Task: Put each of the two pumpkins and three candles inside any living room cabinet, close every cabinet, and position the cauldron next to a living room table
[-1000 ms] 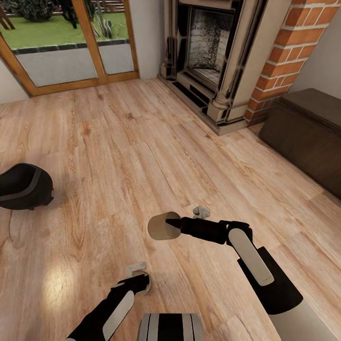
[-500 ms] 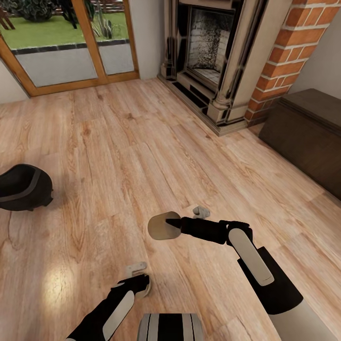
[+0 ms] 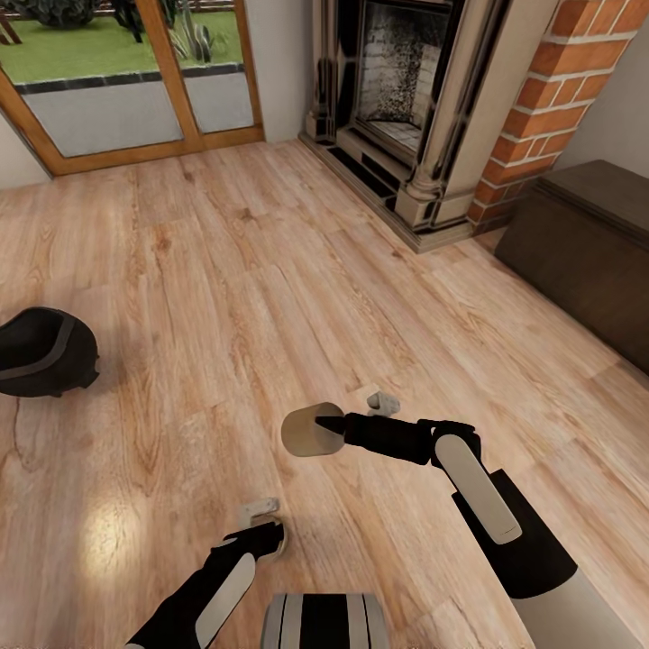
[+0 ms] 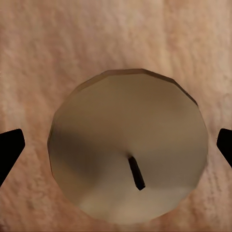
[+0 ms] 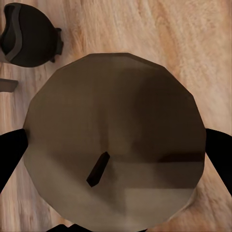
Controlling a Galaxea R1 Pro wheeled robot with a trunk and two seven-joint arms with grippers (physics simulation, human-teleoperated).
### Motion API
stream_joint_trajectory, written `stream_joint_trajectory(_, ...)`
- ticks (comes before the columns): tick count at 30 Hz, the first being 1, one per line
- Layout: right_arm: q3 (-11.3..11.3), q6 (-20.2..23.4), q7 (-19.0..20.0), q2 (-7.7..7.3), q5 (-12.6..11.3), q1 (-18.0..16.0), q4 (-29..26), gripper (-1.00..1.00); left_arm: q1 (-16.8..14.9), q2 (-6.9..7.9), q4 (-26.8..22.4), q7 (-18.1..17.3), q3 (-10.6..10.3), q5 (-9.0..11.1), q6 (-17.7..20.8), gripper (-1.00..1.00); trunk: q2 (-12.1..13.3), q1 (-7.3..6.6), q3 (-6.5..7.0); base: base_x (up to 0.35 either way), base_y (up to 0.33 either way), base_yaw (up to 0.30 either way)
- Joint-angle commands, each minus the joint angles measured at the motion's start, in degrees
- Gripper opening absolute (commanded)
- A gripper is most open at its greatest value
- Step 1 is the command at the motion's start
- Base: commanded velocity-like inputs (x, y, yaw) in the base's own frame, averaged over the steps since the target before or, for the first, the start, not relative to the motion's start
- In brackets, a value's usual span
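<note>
From the head view, the right gripper (image 3: 332,431) holds a stubby beige-tan candle (image 3: 306,432) out over the wood-plank floor (image 3: 234,297), its fingers closed on the candle's sides. The left gripper (image 3: 270,539) hangs lower, just in front of the robot's trunk, with a pale sliver of a second candle (image 3: 281,542) at its tip; whether its fingers clamp it cannot be told from here. A black cauldron (image 3: 43,351) lies tipped on the floor well off to the left. Ahead stand the brick fireplace (image 3: 424,108) and glazed doors (image 3: 126,72); the dark-brown cabinet (image 3: 586,252) sits to the right, closed.

In the left wrist view, the second candle (image 4: 128,145) shows its round top and short dark wick, with black fingers (image 4: 9,150) at either side.

In the right wrist view, the candle (image 5: 113,140) sits between the dark fingers (image 5: 10,157), and the cauldron (image 5: 29,34) lies beyond.
</note>
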Motion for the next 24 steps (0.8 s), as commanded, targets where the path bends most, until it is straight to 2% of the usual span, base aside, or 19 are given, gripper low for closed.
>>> stream_joint_trajectory(1, 0.07, 0.02, -0.56, -0.04, -0.65, -0.05, -0.07, -1.00, -0.03, 0.02, -0.09, 0.46, -0.16, 0.44, 0.10, 1.00, -0.03, 0.01, -0.27, 0.000, 0.000, 0.000)
stream_joint_trajectory(5, 0.07, 0.02, -0.60, -0.04, -0.65, -0.05, -0.01, -1.00, -0.03, 0.08, -0.09, 0.46, -0.13, 0.44, 0.10, 1.00, -0.05, 0.04, -0.49, 0.000, 0.000, 0.000)
stream_joint_trajectory(9, 0.06, 0.02, -0.60, -0.04, -0.65, -0.05, 0.02, -1.00, -0.03, 0.09, -0.09, 0.46, -0.08, 0.44, 0.10, 1.00, -0.10, 0.14, -1.37, 0.000, 0.000, 0.000)
stream_joint_trajectory(24, 0.10, 0.01, -0.58, -0.04, -0.65, -0.05, 0.02, -1.00, -0.01, 0.23, -0.18, 0.14, 0.00, 0.52, 0.10, 1.00, -0.10, 0.14, -1.37, 0.000, 0.000, 0.000)
